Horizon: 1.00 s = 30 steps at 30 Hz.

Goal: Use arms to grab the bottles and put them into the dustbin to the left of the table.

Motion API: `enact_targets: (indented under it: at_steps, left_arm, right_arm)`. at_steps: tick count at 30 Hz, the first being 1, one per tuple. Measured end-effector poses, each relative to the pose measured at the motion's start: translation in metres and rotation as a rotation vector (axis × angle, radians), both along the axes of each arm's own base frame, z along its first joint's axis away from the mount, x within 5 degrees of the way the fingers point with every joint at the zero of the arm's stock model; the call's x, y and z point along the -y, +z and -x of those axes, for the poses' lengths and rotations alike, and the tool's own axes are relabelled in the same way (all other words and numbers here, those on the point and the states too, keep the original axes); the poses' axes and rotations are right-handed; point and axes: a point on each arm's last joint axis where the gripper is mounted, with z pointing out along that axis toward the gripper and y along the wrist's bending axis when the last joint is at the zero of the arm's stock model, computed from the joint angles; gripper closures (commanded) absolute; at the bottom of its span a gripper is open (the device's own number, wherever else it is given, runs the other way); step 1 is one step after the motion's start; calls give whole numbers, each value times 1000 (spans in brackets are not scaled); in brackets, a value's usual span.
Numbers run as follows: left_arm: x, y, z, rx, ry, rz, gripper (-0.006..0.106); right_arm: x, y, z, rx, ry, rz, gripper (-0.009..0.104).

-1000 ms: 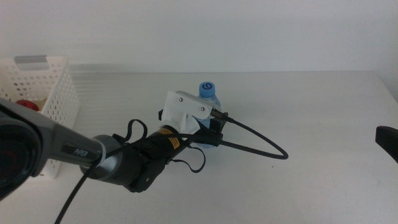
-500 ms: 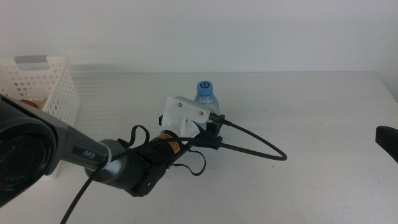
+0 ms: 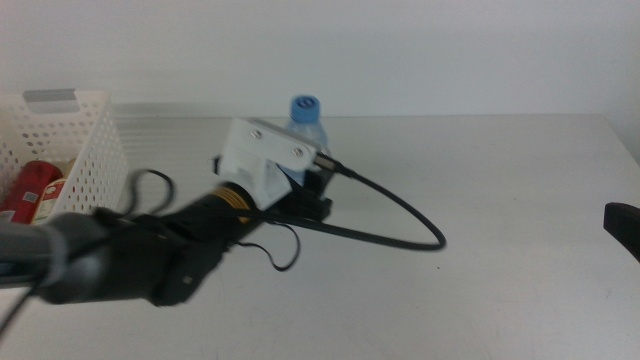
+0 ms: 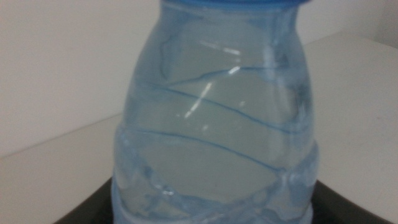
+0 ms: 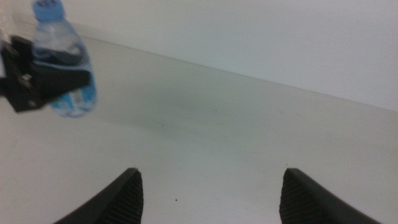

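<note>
Holding the water bottle (image 3: 305, 125) upright, our left gripper (image 3: 312, 190) has its dark jaws clamped on the bottle's lower body, and in the right wrist view the bottle (image 5: 65, 68) hangs clear of the table (image 3: 500, 230) with its base off the surface. We see the blue cap (image 3: 305, 105) poking up above the white housing (image 3: 265, 160) of the left arm (image 3: 150, 260), which reaches in from the near left corner toward the middle of the far half of the table. From the left wrist camera the clear ribbed body (image 4: 217, 124) fills nearly the whole picture, with a dark jaw on either side at its base.

Our right gripper (image 5: 208, 193) waits at the right edge of the table, jaws spread wide apart with nothing between them; in the middle view only a dark tip (image 3: 622, 225) of it shows.

We see a plain matte white tabletop against a pale wall. A thick black cable (image 3: 400, 215) loops from the housing out over the table toward the right. At the far left corner sits the dustbin (image 3: 95, 150), a white perforated basket with a grey tag (image 3: 50, 97) on its rim, and a red soda can (image 3: 30, 190) lies inside it.
</note>
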Motion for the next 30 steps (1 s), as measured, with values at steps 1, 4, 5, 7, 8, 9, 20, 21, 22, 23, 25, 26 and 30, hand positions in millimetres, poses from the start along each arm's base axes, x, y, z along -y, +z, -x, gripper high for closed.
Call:
enact_targets:
  at_steps: [1,4,5,7,8,9,20,21,22,23,25,26,30]
  left_arm:
    - [-5,7,3,-2,6,-12,105]
    - [-19,26,8,-34,34,-37,105]
    - [-24,31,10,-38,41,-44,105]
    - [-36,44,14,-44,60,-65,105]
    - [-42,51,15,-39,73,-68,105]
    - [-48,57,17,-39,86,-74,105]
    - [-117,104,21,-221,304,-175,105]
    - [-121,109,19,-246,322,-189,105]
    - [-126,114,17,-265,338,-202,105]
    - [-129,119,16,-276,349,-213,105]
    - [-137,130,13,-280,374,-228,105]
    - [-141,135,11,-280,387,-232,105]
    - [-157,151,2,-298,435,-273,105]
  right_arm:
    - [0,0,0,0,0,0,38]
    - [0,0,0,0,0,0,38]
    - [0,0,0,0,0,0,38]
    - [0,0,0,0,0,0,38]
    - [0,0,0,0,0,0,38]
    - [0,0,0,0,0,0,38]
    - [0,0,0,-2,0,1,38]
    - [0,0,0,-2,0,1,38]
    - [0,0,0,-2,0,1,38]
    - [0,0,0,-2,0,1,38]
    - [0,0,0,-2,0,1,38]
    - [0,0,0,-2,0,1,38]
    - [0,0,0,-2,0,1,38]
